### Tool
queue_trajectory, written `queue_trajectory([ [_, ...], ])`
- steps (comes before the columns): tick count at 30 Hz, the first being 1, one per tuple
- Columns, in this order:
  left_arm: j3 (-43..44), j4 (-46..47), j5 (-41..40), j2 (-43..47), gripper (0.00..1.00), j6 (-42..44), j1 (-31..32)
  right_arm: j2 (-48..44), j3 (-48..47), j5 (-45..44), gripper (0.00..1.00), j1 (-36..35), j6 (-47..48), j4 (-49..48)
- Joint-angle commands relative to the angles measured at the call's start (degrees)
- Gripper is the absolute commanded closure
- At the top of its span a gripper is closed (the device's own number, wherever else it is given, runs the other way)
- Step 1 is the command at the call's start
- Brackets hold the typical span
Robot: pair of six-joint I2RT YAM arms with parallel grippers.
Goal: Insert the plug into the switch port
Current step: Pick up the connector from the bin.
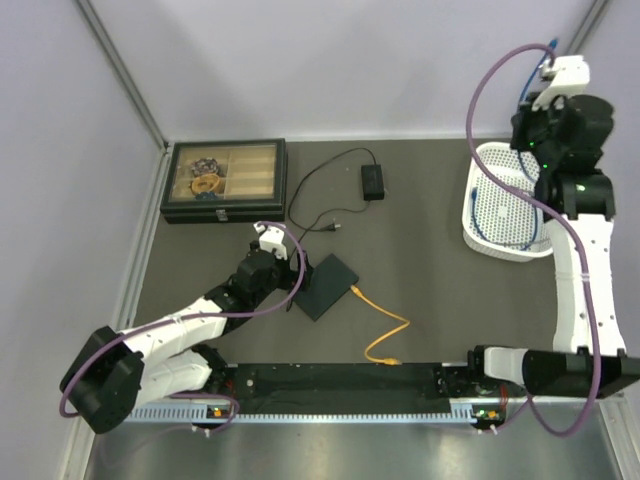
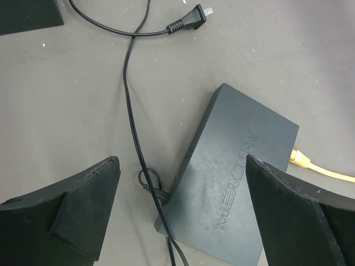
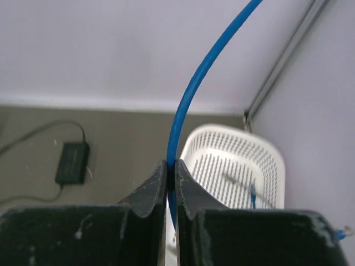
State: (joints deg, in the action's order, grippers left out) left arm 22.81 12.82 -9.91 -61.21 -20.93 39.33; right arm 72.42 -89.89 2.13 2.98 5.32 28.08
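The dark grey switch [image 1: 325, 285] lies flat mid-table, also seen close up [image 2: 233, 183]. An orange cable [image 1: 385, 325] is plugged into its right edge, where the orange plug [image 2: 299, 158] shows; the switch port sockets themselves are hidden. My left gripper [image 1: 285, 270] hovers open over the switch's left edge [image 2: 182, 166], nothing between its fingers. My right gripper [image 1: 528, 115] is raised high over the basket, shut [image 3: 171, 165] on a blue cable [image 3: 183, 111]. The cable's free end with a small plug [image 1: 553, 42] sticks up past the wrist; its rest hangs into the basket.
A black power brick [image 1: 372, 181] lies behind the switch; its thin lead runs past the switch's left edge [image 2: 130, 111], its other lead ending in a two-pin mains plug [image 2: 191, 19]. Black compartment case [image 1: 223, 180] back left. White perforated basket [image 1: 505, 205] at right, against the wall.
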Motion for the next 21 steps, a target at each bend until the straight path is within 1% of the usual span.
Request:
queue_trajectory([
  [1,-0.83,1.33,0.16,1.53,0.01,-0.34,-0.22,-4.48,-7.92,5.06,1.0,-0.79,-0.75,-6.62],
  [2,-0.84,1.24,0.16,1.71,0.01,-0.43,-0.31,-4.92,-8.46,9.08,1.0,-0.79,-0.93,-8.11],
  [4,-0.84,1.24,0.07,1.62,0.01,-0.43,-0.22,-5.54,-10.47,14.19,1.0,-0.79,-3.03,-10.93],
  [5,-0.84,1.24,0.07,1.79,0.01,-0.43,-0.22,-5.54,-11.18,19.26,1.0,-0.7,-3.99,-11.46],
  [6,-0.84,1.24,0.24,1.8,0.01,-0.43,-0.22,-5.45,-11.62,21.4,1.0,-0.7,-7.31,-11.9],
  [7,-0.84,1.24,0.24,1.97,0.01,-0.43,-0.22,-5.45,-11.98,23.86,1.0,-0.79,-8.47,-12.95],
  [8,-0.84,1.07,0.33,2.06,0.01,-0.43,-0.22,-5.54,-11.89,29.63,1.0,-0.79,-9.53,-13.48],
  [9,-0.84,1.07,0.33,2.15,0.01,-0.43,-0.22,-5.71,-10.67,32.12,1.0,-0.79,-12.59,-14.53],
  [10,-0.92,1.07,0.33,2.5,0.01,-0.52,-0.31,-6.93,-9.44,36.32,1.0,-0.79,-14.62,-17.93],
  [11,-0.92,0.98,0.16,2.59,0.01,-0.43,-0.22,-7.55,-8.12,38.37,1.0,-0.79,-19.08,-20.49],
  [13,-1.01,0.89,-0.11,3.02,0.01,-0.43,-0.22,-8.78,-5.22,43.54,1.0,-1.14,-23.14,-24.1],
  [14,-1.01,0.8,-0.19,3.11,0.01,-0.43,-0.22,-9.14,-4.6,44.79,1.0,-1.75,-25.25,-24.12],
  [15,-1.01,0.72,-0.2,3.2,0.01,-0.34,-0.22,-9.49,-3.29,45.93,1.0,-2.62,-25.45,-23.6],
  [16,-1.01,0.72,-0.2,3.38,0.01,-0.34,-0.22,-10.54,-2.41,46.47,1.0,-5.59,-25.36,-21.33],
  [18,-1.1,0.63,-0.2,3.73,0.01,-0.43,-0.31,-11.95,1.27,46.39,1.0,-8.16,-24.05,-19.38],
  [19,-1.19,0.63,-0.2,3.99,0.01,-0.43,-0.22,-12.74,2.95,45.17,1.0,-10.95,-24.04,-18.85],
  [21,-1.19,0.37,-0.2,4.26,0.01,-0.43,-0.22,-15.11,6.89,45.15,1.0,-12.99,-23.61,-16.75],
])
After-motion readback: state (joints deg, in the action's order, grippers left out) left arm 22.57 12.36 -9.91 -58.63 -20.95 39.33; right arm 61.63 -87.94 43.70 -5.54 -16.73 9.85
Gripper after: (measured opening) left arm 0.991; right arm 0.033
